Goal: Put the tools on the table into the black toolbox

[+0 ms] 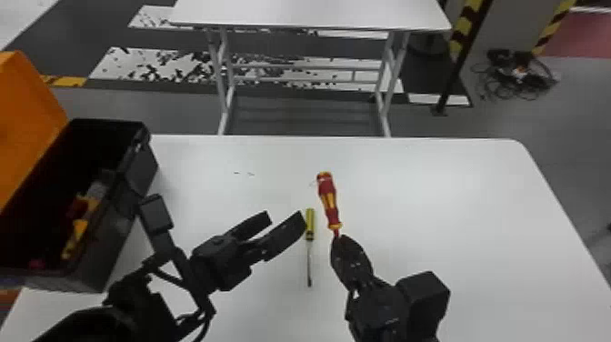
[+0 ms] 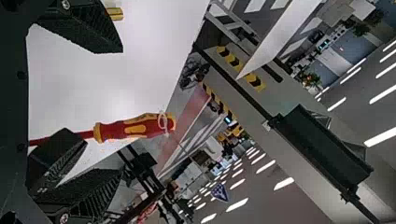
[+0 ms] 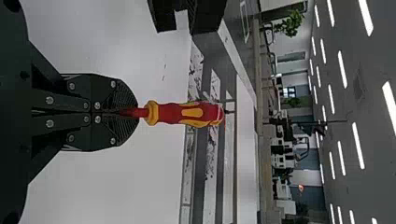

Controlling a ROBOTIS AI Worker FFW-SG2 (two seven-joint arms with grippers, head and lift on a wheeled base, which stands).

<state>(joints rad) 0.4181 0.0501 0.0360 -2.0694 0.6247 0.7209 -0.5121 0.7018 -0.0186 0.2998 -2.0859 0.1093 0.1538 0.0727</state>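
Note:
My right gripper (image 1: 342, 238) is shut on the shaft of a red-and-yellow screwdriver (image 1: 328, 198), whose handle points away above the table. In the right wrist view the fingers of my right gripper (image 3: 133, 112) press together around the shaft of the screwdriver (image 3: 182, 113). My left gripper (image 1: 286, 218) stands open to the left of that screwdriver. Seen from the left wrist, my left gripper (image 2: 116, 109) has its fingers wide apart. A yellow-handled screwdriver (image 1: 310, 225) lies on the table between the two grippers. The black toolbox (image 1: 102, 254) stands at the left, its orange lid (image 1: 27, 113) raised.
Yellow and red items (image 1: 77, 232) lie inside the toolbox. The white table (image 1: 477, 218) extends to the right of my right arm. Beyond its far edge stands another white table (image 1: 313, 13).

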